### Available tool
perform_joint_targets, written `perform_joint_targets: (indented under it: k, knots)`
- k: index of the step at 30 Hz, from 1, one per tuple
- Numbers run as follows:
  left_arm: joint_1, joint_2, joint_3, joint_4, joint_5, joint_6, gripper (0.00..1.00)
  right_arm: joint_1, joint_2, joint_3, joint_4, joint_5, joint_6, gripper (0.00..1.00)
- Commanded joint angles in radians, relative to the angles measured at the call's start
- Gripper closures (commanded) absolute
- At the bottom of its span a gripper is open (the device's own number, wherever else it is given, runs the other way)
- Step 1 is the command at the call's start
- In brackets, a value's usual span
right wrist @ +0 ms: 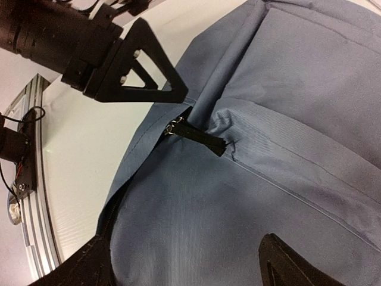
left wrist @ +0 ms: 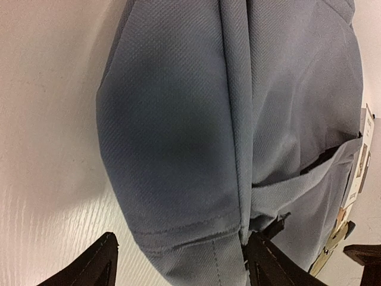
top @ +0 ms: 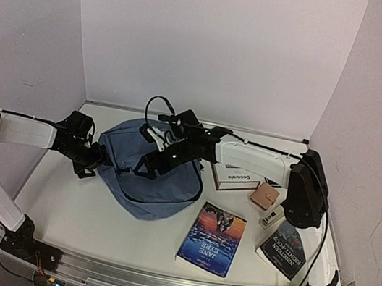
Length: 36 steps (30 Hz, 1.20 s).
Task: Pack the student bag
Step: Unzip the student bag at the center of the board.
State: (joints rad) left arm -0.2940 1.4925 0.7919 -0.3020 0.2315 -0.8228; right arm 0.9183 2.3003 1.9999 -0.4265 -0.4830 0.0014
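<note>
**A:** The student bag (top: 148, 180) lies slumped on the counter (top: 77, 212), about midway between the near and far edges and a touch left of centre. Both arms are on it!

**B:** The left claw (top: 92, 163) is at the bag's left side. Its wrist view shows the jaws apart with the blue hem between the fingertips (left wrist: 98, 262). I see no pinch there.

**A:** The right claw (top: 149, 165) hangs over the top of the bag, jaws spread wide above plain fabric and gripping nothing. A black zipper pull (right wrist: 196, 134) lies just beside the left claw's tip.

**B:** What's inside?

**A:** I can't tell, because no view looks into the bag. The rest is out on the counter. The Jane Eyre book (top: 213, 237) lies flat towards the near edge, right of centre. The Nineteen Eighty-Four book (top: 283, 248) is towards the near right corner.

**B:** A white book (top: 233, 177) sits just right of the bag. A small tan case (top: 265, 195) lies beside it, towards the right edge.
</note>
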Motion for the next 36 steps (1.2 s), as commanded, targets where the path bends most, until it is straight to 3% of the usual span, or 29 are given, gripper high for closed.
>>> perform_joint_targets:
  k: [1, 7, 21, 23, 28, 34, 36]
  knots:
    - [0.014, 0.057, 0.062, 0.117, 0.033, -0.02, 0.27, 0.007, 0.1, 0.101, 0.016, -0.001, 0.049, 0.2]
    - [0.014, 0.091, 0.063, 0.146, 0.031, -0.024, 0.41, 0.009, 0.217, 0.214, 0.051, -0.031, 0.167, 0.25]
    - [0.015, 0.068, 0.013, 0.153, 0.034, -0.021, 0.45, 0.009, 0.373, 0.353, 0.176, -0.039, 0.339, 0.24]
    - [0.016, 0.064, 0.011, 0.151, 0.032, -0.02, 0.45, 0.008, 0.39, 0.369, 0.185, -0.042, 0.348, 0.3]
    - [0.015, 0.066, 0.009, 0.147, 0.029, -0.019, 0.47, 0.007, 0.397, 0.388, 0.197, -0.062, 0.365, 0.63]
    - [0.015, 0.086, 0.009, 0.151, 0.026, -0.019, 0.49, 0.005, 0.351, 0.381, 0.206, -0.116, 0.36, 0.94]
    - [0.015, 0.093, 0.01, 0.153, 0.026, -0.02, 0.49, 0.004, 0.333, 0.378, 0.207, -0.132, 0.357, 1.0]
